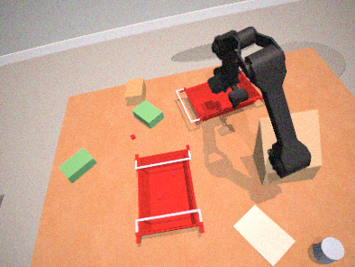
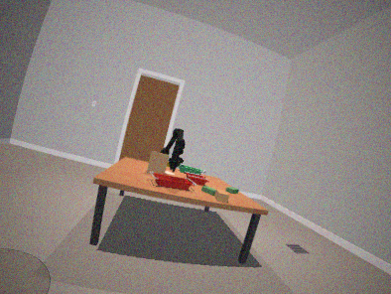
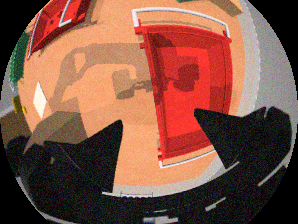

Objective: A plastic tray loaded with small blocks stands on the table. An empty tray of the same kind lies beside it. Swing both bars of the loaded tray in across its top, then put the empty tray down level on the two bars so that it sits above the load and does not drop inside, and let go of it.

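Observation:
The loaded red tray [image 1: 149, 189] [image 2: 197, 179] stands on the table. A white wire bar [image 1: 163, 162] lies across its top near the far end and another white bar [image 1: 168, 216] near the other end. Small red blocks show faintly inside. The empty red tray [image 1: 198, 98] [image 2: 172, 182] [image 3: 195, 55] lies on the table at the back right, its bars swung out beyond its ends. My gripper [image 1: 228, 91] [image 2: 174, 169] [image 3: 159, 117] is open and empty above it. In the wrist view the fingertips stand on either side of its long near wall.
A big tan box [image 1: 290, 140] stands beside the arm base. Two green blocks [image 1: 148, 114] [image 1: 77, 164], a tan block [image 1: 135, 91] and a tiny red cube [image 1: 132, 136] lie to the left. A white card [image 1: 265, 234] and grey cylinder [image 1: 330, 250] are front right. A green tray [image 2: 191, 170] [image 3: 19, 57] also shows.

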Controlling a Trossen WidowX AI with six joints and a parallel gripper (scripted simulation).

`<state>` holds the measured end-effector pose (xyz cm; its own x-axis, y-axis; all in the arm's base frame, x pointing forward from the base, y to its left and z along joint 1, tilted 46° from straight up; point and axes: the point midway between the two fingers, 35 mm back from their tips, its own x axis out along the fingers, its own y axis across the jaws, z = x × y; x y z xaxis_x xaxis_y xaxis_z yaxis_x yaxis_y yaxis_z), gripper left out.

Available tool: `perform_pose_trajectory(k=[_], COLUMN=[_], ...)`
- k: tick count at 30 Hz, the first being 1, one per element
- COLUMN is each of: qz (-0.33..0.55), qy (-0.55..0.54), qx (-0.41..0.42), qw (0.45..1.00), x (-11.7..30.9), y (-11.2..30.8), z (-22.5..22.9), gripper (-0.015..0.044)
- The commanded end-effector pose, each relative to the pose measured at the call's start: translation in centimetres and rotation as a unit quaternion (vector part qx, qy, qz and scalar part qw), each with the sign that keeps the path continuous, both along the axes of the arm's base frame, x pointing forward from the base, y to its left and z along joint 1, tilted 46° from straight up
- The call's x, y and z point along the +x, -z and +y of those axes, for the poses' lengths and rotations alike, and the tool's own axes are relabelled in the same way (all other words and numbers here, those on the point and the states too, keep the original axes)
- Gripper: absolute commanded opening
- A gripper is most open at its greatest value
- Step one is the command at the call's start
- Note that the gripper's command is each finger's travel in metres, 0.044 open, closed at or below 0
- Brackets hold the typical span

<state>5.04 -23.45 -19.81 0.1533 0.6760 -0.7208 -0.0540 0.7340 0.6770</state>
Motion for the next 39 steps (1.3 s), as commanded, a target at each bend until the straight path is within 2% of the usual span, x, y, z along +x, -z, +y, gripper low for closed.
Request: perform_pose_trajectory(k=[1,7,19,25,39], qz=[-0.009,-0.009,-0.010,-0.010,-0.010], qy=[-0.016,-0.016,-0.016,-0.016,-0.016], qx=[0.000,0.000,0.000,0.000,0.000], qw=[1.000,1.000,1.000,1.000,1.000], x=[-0.7,-0.5,0.6,0.7,0.7], y=[0.7,1.4,6.5,6.8,6.8], z=[0.4,1.0,5.9,6.2,6.2], gripper=[0.0440,0.0440,0.0440,0.0440,0.0235])
